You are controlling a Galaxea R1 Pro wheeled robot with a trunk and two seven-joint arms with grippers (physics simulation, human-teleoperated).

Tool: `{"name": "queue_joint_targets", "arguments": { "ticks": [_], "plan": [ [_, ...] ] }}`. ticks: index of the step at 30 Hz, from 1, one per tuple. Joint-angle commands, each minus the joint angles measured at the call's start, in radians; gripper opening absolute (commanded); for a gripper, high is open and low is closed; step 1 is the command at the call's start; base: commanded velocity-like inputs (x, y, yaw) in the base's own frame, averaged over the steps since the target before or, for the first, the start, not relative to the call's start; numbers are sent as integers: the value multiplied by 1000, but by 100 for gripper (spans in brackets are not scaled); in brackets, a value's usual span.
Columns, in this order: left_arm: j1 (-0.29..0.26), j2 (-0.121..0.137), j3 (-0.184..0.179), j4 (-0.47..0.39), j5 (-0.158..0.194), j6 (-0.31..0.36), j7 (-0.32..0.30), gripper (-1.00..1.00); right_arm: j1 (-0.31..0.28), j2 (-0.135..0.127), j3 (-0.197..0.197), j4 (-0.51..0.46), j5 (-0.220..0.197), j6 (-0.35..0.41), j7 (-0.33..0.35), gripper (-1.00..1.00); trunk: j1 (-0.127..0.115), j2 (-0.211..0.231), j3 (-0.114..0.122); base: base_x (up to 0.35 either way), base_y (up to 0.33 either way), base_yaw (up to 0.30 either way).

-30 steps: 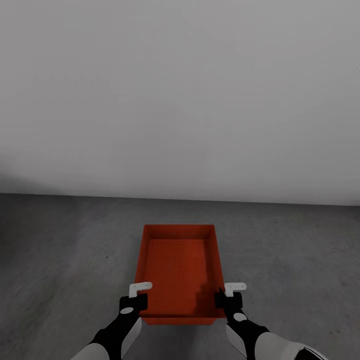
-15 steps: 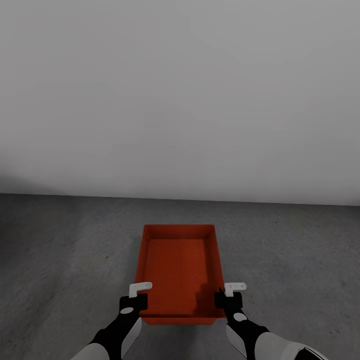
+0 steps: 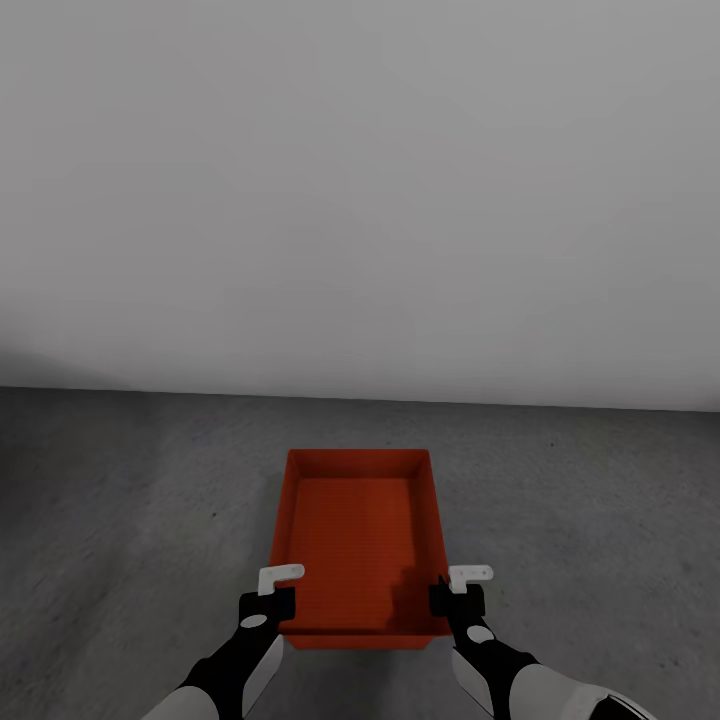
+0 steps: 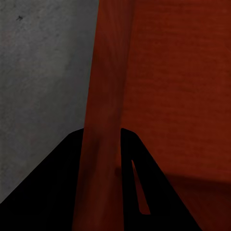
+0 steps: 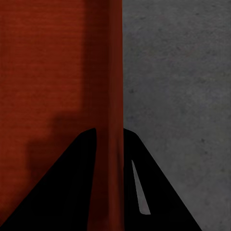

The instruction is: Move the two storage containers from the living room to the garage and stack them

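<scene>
Garage: pale grey wall (image 3: 360,200) over dark concrete floor (image 3: 120,520). Head view: one orange-red container (image 3: 360,540) low over floor, contact not clear, long axis running away from robot toward wall; left pincer (image 3: 272,590) and right pincer (image 3: 462,588) on opposite long walls at near end, equally close. Left wrist view: left pincer (image 4: 103,144) clamped astride thin wall, ribbed bottom one side, floor other. Right wrist view: right pincer (image 5: 108,142) likewise clamped on container's wall (image 5: 108,72). Second container unseen; likely setting-down step.
</scene>
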Motion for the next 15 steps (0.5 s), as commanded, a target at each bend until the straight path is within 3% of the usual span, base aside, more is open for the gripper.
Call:
{"name": "queue_joint_targets", "arguments": {
  "ticks": [1, 10, 15],
  "plan": [
    [-1, 38, 31, 1, 12, 0, 92, -100, -1, -7, -44, -1, -7, -9, 1, -100, 0, 0, -1, 0, 0, 0],
    [-1, 38, 31, 1, 12, 0, 92, -100, -1, -7, -44, -1, -7, -9, 1, -100, 27, -49, -23, 0, 0, 0],
    [-1, 38, 31, 1, 12, 0, 92, -100, -1, -7, -44, -1, -7, -9, 1, -100, 27, -49, -23, 0, 0, 0]
  ]
}}
